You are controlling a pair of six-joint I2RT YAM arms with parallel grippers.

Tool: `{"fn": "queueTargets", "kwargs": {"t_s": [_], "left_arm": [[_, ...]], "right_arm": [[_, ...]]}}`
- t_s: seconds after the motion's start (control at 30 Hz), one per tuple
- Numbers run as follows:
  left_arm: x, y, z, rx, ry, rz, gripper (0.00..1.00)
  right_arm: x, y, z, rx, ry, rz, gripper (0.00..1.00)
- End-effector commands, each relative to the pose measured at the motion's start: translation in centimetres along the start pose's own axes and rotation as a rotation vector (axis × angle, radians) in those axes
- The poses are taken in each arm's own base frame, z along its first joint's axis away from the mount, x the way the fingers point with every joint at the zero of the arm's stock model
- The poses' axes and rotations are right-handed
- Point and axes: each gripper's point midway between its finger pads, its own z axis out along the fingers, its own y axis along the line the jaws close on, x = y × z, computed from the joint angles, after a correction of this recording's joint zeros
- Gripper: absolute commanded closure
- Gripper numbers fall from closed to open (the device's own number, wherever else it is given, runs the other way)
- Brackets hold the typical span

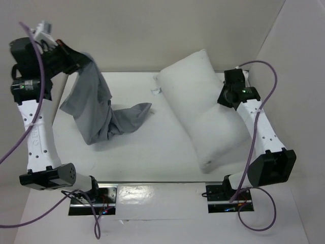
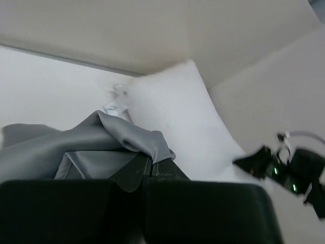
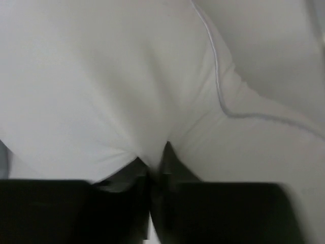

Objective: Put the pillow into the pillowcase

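The white pillow [image 1: 203, 107] lies slantwise on the right half of the table, its small tag toward the table's middle. My right gripper [image 1: 223, 96] presses into the pillow's right edge, just opening on a pinch of its white fabric [image 3: 152, 152]. The grey pillowcase [image 1: 96, 109] hangs from my left gripper [image 1: 78, 61], which is raised at the back left and shut on the cloth's top edge [image 2: 147, 147]. The pillowcase's lower end trails on the table toward the pillow. In the left wrist view the pillow [image 2: 177, 112] lies beyond the held grey cloth.
Beige walls [image 1: 152, 35] close in the table at the back and at the right [image 1: 299, 91]. The white table top [image 1: 147, 152] shows between pillowcase and pillow. Purple cables [image 1: 264, 71] loop off both arms. The arm bases [image 1: 223, 195] sit at the near edge.
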Motion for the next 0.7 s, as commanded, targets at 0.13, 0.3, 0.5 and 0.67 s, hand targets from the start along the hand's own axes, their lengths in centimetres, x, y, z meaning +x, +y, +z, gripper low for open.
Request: {"fn": "queueTargets", "kwargs": {"t_s": [0.13, 0.3, 0.5, 0.67], "left_arm": [[12.7, -10.2, 5.3, 0.307, 0.298, 0.088, 0.97], [22.2, -8.5, 8.9, 0.238, 0.641, 0.148, 0.22], [18.9, 0.8, 8.3, -0.108, 0.515, 0.139, 0.45], [20.0, 9.0, 7.0, -0.357, 0.522, 0.076, 0.35]], "right_arm": [[-7.8, 1.6, -3.4, -0.057, -0.22, 0.017, 0.17], [-6.8, 8.3, -6.1, -0.288, -0.234, -0.066, 0.14], [0.3, 14.1, -5.8, -0.424, -0.099, -0.255, 0.22], [6.2, 16.2, -4.2, -0.451, 0.005, -0.317, 0.24]]}}
